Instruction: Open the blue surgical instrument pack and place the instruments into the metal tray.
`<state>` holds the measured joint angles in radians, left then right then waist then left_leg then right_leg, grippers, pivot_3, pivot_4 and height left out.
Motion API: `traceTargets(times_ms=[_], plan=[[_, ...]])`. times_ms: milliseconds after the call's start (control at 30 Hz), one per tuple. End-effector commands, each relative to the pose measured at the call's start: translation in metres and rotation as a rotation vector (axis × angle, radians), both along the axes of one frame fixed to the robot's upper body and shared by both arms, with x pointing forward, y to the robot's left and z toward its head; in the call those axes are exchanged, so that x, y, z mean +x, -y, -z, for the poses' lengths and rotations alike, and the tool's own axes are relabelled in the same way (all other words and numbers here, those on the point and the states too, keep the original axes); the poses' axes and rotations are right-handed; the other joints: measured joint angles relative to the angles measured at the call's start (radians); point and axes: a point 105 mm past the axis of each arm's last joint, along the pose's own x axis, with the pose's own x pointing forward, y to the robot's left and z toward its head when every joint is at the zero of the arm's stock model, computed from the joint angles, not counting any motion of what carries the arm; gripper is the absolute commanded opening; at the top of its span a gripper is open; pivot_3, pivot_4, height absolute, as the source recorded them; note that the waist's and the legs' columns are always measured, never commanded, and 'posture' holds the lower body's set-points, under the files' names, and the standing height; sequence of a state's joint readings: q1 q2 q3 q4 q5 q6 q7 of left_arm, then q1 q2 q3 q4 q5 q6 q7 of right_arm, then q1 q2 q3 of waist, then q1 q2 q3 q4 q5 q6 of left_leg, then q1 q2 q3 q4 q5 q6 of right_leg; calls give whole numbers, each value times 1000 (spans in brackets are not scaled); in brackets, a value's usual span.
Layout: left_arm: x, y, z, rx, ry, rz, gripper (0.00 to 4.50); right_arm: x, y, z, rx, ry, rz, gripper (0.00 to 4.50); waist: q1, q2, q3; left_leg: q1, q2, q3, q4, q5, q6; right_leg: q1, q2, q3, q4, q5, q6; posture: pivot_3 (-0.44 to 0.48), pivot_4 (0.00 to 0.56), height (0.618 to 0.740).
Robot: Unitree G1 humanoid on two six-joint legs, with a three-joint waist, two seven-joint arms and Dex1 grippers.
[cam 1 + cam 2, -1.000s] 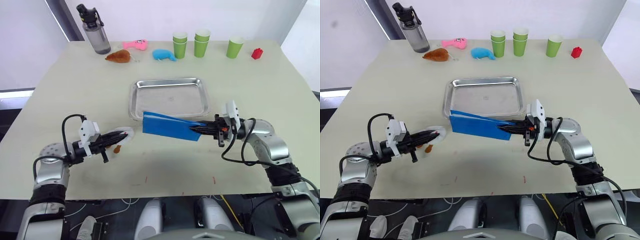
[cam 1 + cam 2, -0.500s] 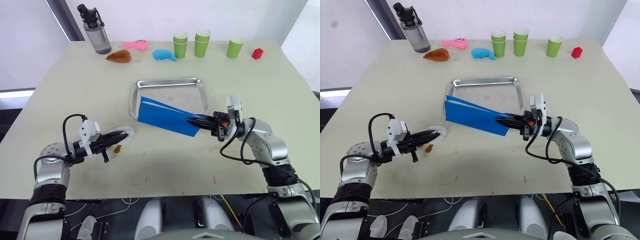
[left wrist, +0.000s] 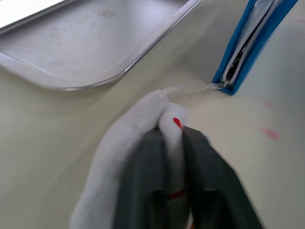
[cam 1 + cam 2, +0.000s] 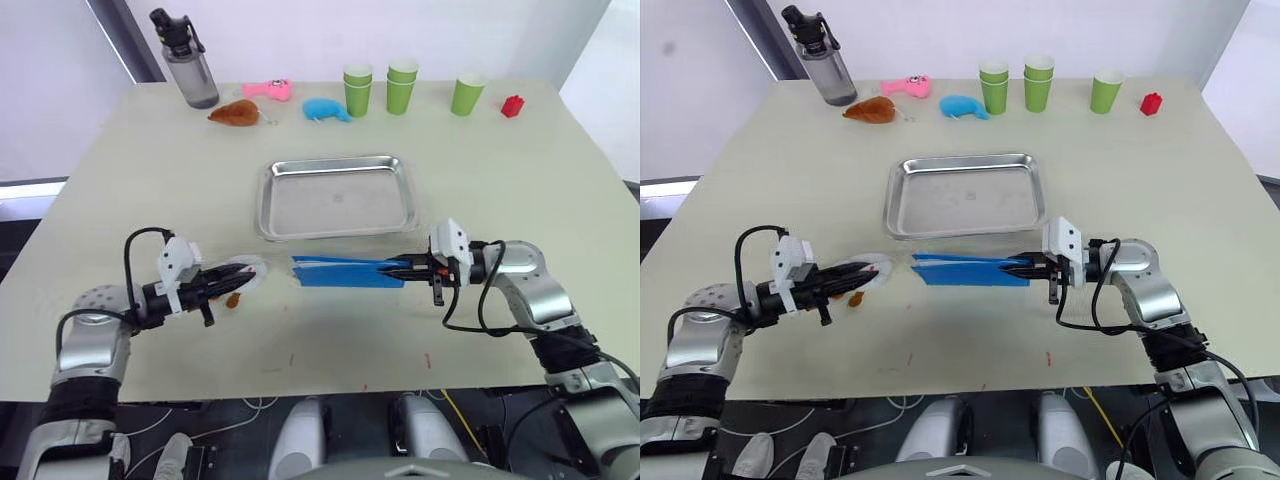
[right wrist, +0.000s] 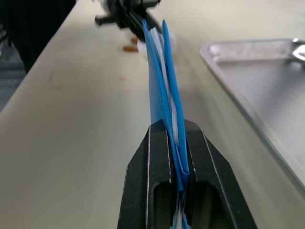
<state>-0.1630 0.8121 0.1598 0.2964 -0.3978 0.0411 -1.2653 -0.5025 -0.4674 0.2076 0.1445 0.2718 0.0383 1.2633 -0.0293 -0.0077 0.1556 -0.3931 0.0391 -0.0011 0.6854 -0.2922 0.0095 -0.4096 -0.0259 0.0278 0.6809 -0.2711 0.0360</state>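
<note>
Where white walls rise, cream table [image 4: 560,170] bears cups [image 4: 405,85].

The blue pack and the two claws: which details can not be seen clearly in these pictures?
- Blue surgical instrument pack: shut on edge in the right claw, so its covers hide any instruments in the head and right wrist views.
- Cover lettering: not readable, the pack faces edge-on.
- White plush toy in the left claw: fingers cover its lower part in the left wrist view.
- Orange piece beside it: too small in the left eye view.
</note>
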Motion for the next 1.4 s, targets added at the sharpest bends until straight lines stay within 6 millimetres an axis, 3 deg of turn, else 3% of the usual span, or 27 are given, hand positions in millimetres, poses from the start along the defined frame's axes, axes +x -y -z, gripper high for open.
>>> traceTargets(times_ms=[33,67,200,300,600,733,833,967,1067,1200,1400], plan=[[-3,-18,-5,41,-40,-23,2335,4,2,-15,-15,76,-24,0,-4,0,0,0,0,0,0,0,0,0,0,0,0,0,0,0,150,734],[-1,-21,-10,45,-27,-33,2335,5,2,-17,-15,78,-28,0,-4,0,0,0,0,0,0,0,0,0,0,0,0,0,0,0,150,734],[1,-29,-21,67,-20,-25,3920,6,2,-19,-15,81,-40,0,-3,0,1,-1,0,-1,0,0,0,0,0,-1,0,0,0,0,150,734],[-2,-32,-21,86,-35,0,4390,5,1,-19,-14,78,-47,0,-3,0,1,-2,0,-1,0,0,0,0,0,-1,-1,0,0,0,150,734],[-4,-26,-62,-10,-133,138,4390,3,-1,-18,1,60,-55,0,-2,-2,2,-4,0,-1,1,0,0,-1,0,-3,-1,0,0,0,150,734],[-5,0,-81,-88,-182,248,4390,2,-3,-19,8,56,-58,0,-3,-3,3,-4,0,-1,1,0,0,-1,0,-2,-1,0,0,0,150,734],[4,14,-86,-108,-120,277,4390,2,-3,-19,14,52,-61,0,-2,-3,4,-4,0,-2,1,0,0,-1,0,-3,-1,0,0,0,150,734],[13,31,-81,-80,-53,314,4390,1,-5,-20,19,41,-71,0,-4,-3,4,-4,0,-2,1,0,0,-1,0,-2,-1,0,0,0,150,734],[17,43,-63,-30,-30,341,4390,0,-7,-19,17,40,-73,0,-6,-3,4,-4,0,-1,1,0,0,-1,0,-2,-1,0,0,0,150,734],[18,48,-50,-4,-5,360,4390,1,-8,-20,17,43,-74,0,-6,-3,4,-4,0,-1,1,0,0,-2,0,-2,-1,0,0,0,150,734],[27,52,-46,-26,43,351,4390,0,-9,-20,17,42,-77,0,-4,-3,4,-4,0,-1,2,0,0,-2,0,-2,-1,0,0,0,150,734]])
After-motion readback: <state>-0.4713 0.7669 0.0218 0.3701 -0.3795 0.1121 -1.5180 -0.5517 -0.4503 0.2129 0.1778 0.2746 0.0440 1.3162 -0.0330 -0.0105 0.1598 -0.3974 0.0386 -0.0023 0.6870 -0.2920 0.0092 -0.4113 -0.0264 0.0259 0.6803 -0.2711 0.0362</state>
